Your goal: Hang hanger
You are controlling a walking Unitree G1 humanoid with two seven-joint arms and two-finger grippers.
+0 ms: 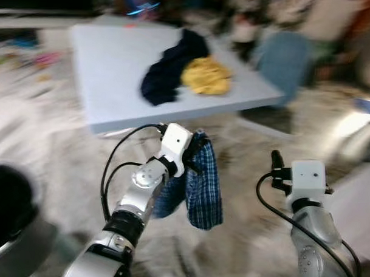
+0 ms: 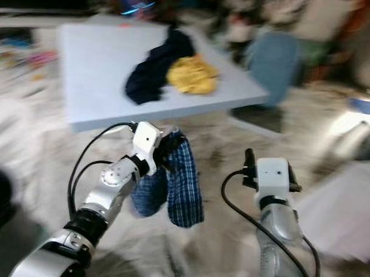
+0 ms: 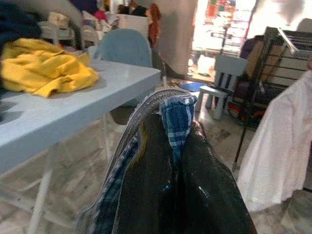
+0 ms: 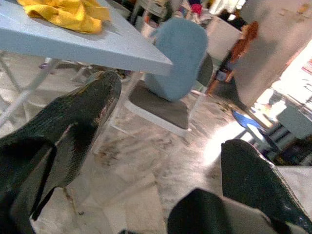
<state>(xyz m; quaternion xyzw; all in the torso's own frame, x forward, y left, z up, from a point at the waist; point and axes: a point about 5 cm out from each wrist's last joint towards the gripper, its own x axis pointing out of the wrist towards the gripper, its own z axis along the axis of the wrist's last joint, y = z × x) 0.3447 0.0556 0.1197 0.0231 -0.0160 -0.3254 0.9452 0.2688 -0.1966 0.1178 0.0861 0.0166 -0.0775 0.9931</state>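
In the left eye view, which is blurred, the left end effector (image 1: 193, 152) is seen closed on a blue plaid garment (image 1: 201, 188) that hangs limp below it, in front of the pale blue counter (image 1: 114, 81); on that counter lie a dark navy cloth (image 1: 166, 74) and a crumpled yellow cloth (image 1: 206, 77). The right end effector (image 1: 275, 163) is held up beside it, well apart from the garment. In the left wrist view, the garment's greyish edge (image 3: 146, 109) is seen curving by the plaid fabric, which is pinched between the black fingers (image 3: 204, 185). The cloth is judged soft and liable to slide, so the hold on it is best kept firm. In the right wrist view, the textured fingers (image 4: 73, 126) are spread wide and nothing is held.
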